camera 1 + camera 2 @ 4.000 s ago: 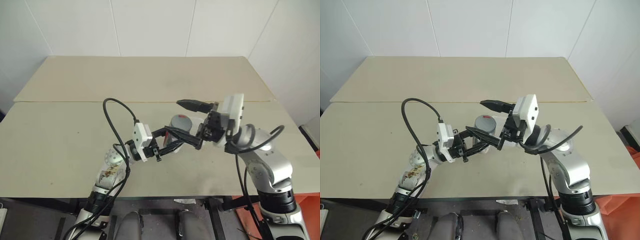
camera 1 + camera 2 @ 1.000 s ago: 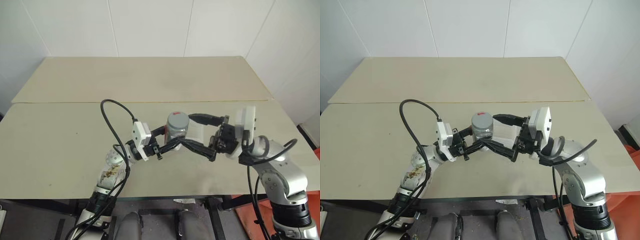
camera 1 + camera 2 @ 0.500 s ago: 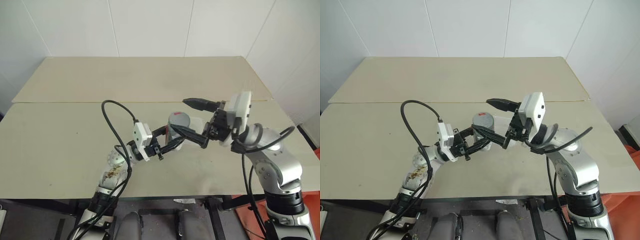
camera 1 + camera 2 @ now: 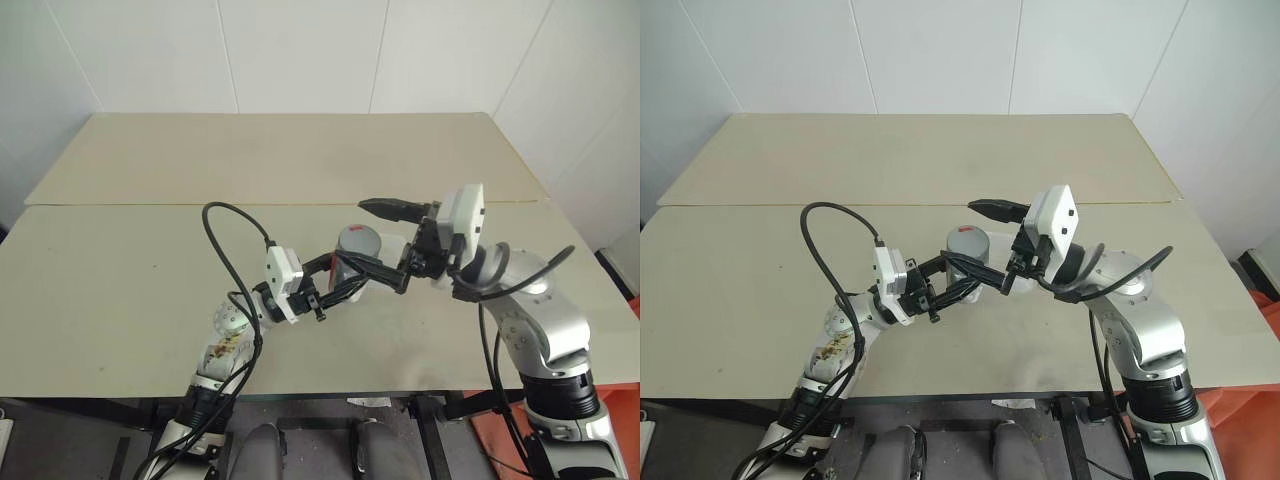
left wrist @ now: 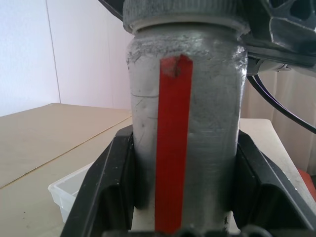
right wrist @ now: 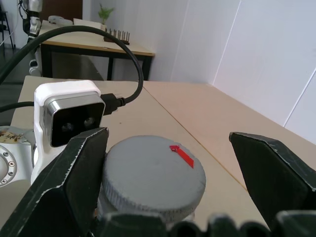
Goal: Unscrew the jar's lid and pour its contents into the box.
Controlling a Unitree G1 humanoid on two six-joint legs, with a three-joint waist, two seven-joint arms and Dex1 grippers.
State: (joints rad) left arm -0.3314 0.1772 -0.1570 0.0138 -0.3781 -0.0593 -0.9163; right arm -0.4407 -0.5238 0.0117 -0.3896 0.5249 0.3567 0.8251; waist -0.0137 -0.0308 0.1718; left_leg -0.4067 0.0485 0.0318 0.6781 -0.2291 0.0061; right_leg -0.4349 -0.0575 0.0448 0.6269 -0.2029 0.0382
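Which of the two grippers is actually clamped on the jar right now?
The left gripper: its black fingers press both sides of the jar. The right gripper stands open, straddling the lid without gripping it.

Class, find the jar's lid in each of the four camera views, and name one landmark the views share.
Left eye view: lid at centre, atop the jar.
Right eye view: lid at centre.
Left wrist view: lid at the top edge.
Right wrist view: lid low centre, between the right gripper's fingers.
Shared landmark: the jar.
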